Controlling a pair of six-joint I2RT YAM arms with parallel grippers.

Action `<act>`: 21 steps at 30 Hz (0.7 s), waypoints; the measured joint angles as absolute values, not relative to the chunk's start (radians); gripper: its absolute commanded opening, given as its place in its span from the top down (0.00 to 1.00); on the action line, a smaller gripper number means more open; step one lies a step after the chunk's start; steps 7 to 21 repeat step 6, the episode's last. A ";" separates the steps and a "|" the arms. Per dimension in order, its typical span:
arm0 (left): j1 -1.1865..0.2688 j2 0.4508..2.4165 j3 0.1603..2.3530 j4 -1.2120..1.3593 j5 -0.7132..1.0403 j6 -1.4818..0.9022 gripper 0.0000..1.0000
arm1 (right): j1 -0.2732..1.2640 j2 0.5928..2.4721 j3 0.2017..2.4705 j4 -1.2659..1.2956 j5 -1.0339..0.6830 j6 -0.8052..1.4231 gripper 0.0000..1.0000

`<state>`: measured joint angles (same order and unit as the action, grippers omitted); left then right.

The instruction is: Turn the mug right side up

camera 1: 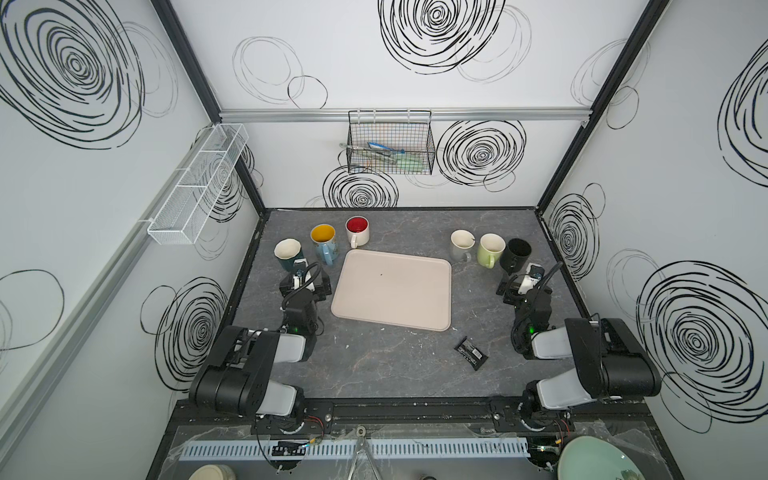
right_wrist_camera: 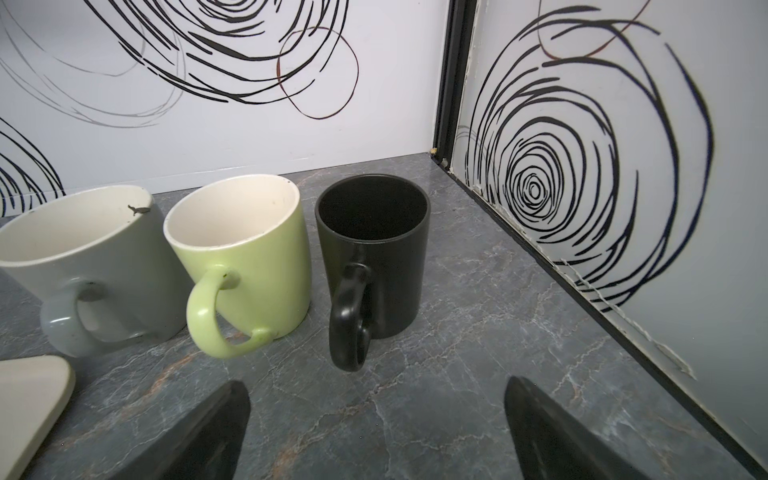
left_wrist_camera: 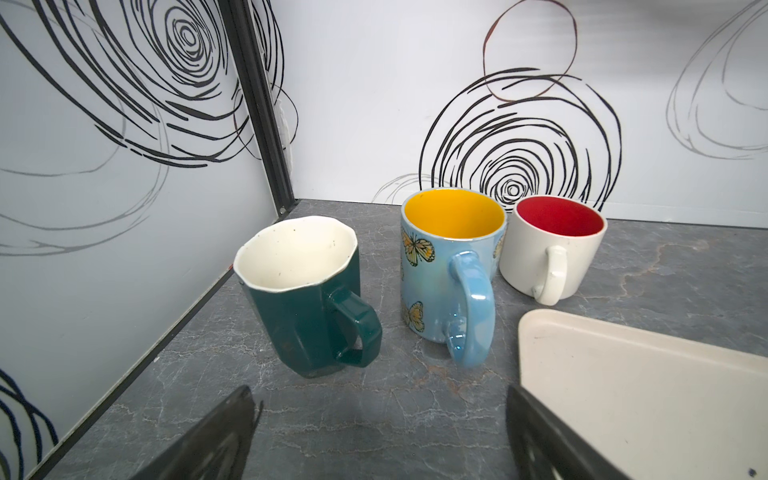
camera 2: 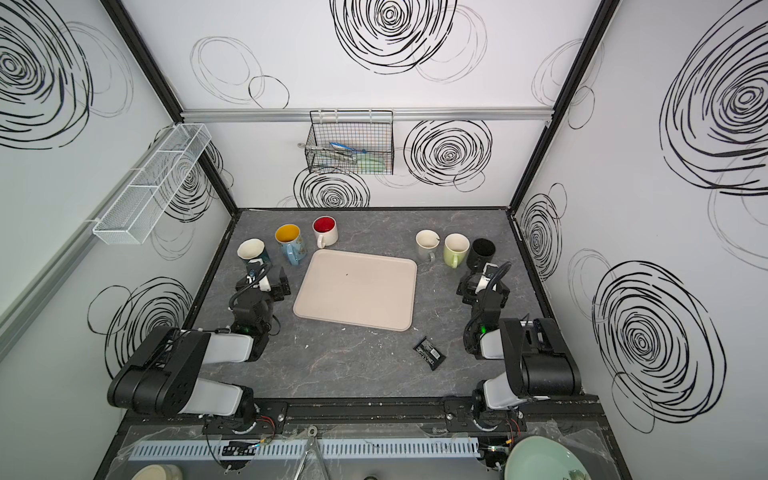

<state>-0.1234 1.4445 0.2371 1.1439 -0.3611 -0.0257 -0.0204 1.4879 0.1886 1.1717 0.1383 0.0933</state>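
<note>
**Item 1. My left gripper (left_wrist_camera: pixel 380 399).** Jaws spread wide with nothing between them. It sits low over the table (camera 1: pixel 374 365), left of centre in both top views, and faces the left row of mugs.

**Item 2. My right gripper (right_wrist_camera: pixel 376 388).** Also spread and empty, right of centre, facing the right row.

**Item 3. Left row, upper left of the table in both top views.**
- Dark green mug (camera 1: pixel 287 251)
- Blue mug (camera 1: pixel 324 241), with butterflies
- White mug (camera 1: pixel 357 230), red inside

All three stand mouth up with their handles towards my arms.

**Item 4. Right row, upper right of the table.**
- Grey mug (camera 1: pixel 461 245)
- Pale green mug (camera 1: pixel 490 249)
- Black mug (camera 1: pixel 515 253)

All three stand mouth up (the grey one has a dark mark on its rim; I cannot tell whether it is a chip or dirt).

**Item 5. Sundries.**
- Tray (camera 1: pixel 390 291), mid-frame between the two rows, bare apart from a dark speck.
- Black packet (camera 1: pixel 471 353), below and to the right of the tray.

**Step in hand.** I find no mug upside down, so I judge the turning done and neither gripper has anything to grasp.

**Next move.** I only need to back both arms away. The dark green and black mugs stand nearest my jaws, so I should keep clear of their handles.
</note>
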 measured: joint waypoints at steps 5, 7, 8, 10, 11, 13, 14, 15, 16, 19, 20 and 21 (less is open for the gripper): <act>-0.123 1.448 0.245 1.143 -0.360 -0.026 0.04 | -0.021 1.488 0.196 1.168 0.137 0.094 0.00; -0.122 1.448 0.245 1.143 -0.360 -0.026 0.04 | -0.022 1.488 0.196 1.168 0.136 0.094 0.00; -0.122 1.448 0.245 1.143 -0.360 -0.026 0.04 | -0.022 1.488 0.196 1.168 0.136 0.094 0.00; -0.122 1.448 0.245 1.143 -0.360 -0.026 0.04 | -0.022 1.488 0.196 1.168 0.136 0.094 0.00; -0.122 1.448 0.245 1.143 -0.360 -0.026 0.04 | -0.022 1.488 0.196 1.168 0.136 0.094 0.00; -0.122 1.448 0.245 1.143 -0.360 -0.026 0.04 | -0.022 1.488 0.196 1.168 0.136 0.094 0.00; -0.122 1.448 0.245 1.143 -0.360 -0.026 0.04 | -0.022 1.488 0.196 1.168 0.136 0.094 0.00; -0.122 1.448 0.245 1.143 -0.360 -0.026 0.04 | -0.022 1.488 0.196 1.168 0.136 0.094 0.00; -0.122 1.448 0.245 1.143 -0.360 -0.026 0.04 | -0.022 1.488 0.196 1.168 0.136 0.094 0.00; -0.122 1.448 0.245 1.143 -0.360 -0.026 0.04 | -0.022 1.488 0.196 1.168 0.136 0.094 0.00; -0.122 1.448 0.245 1.143 -0.360 -0.026 0.04 | -0.022 1.488 0.196 1.168 0.136 0.094 0.00; -0.122 1.448 0.245 1.143 -0.360 -0.026 0.04 | -0.022 1.488 0.196 1.168 0.136 0.094 0.00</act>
